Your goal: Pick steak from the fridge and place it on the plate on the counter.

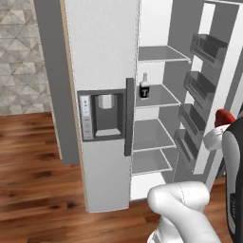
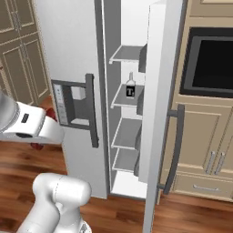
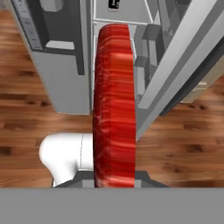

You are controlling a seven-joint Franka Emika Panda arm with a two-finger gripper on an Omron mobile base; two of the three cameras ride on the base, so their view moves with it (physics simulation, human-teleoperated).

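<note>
Nearest to you, the claw (image 3: 114, 181) is clamped on the steak (image 3: 114, 105): in the hand view the red slab stands on edge straight out from between the fingers, its long axis running along the line of the claw toward the fridge (image 1: 102, 71). In the left base view a bit of that red meat (image 1: 223, 116) shows at the right edge, beside the arm and clear of the shelves, so the steak is already outside the fridge and held over the wooden floor (image 1: 33, 161).

The coming move turns on where the plate lies from the claw, and you cannot tell that here; judging by the task, you'll have to swing or drive away from the fridge to find the counter.

Beyond the steak, the open fridge door (image 2: 157, 113) stands just to one side with its dark handle (image 2: 175, 145), and it looks like the closest thing to clip while turning. Farther in, a dark bottle (image 1: 144, 88) sits on a middle shelf, well clear.
</note>
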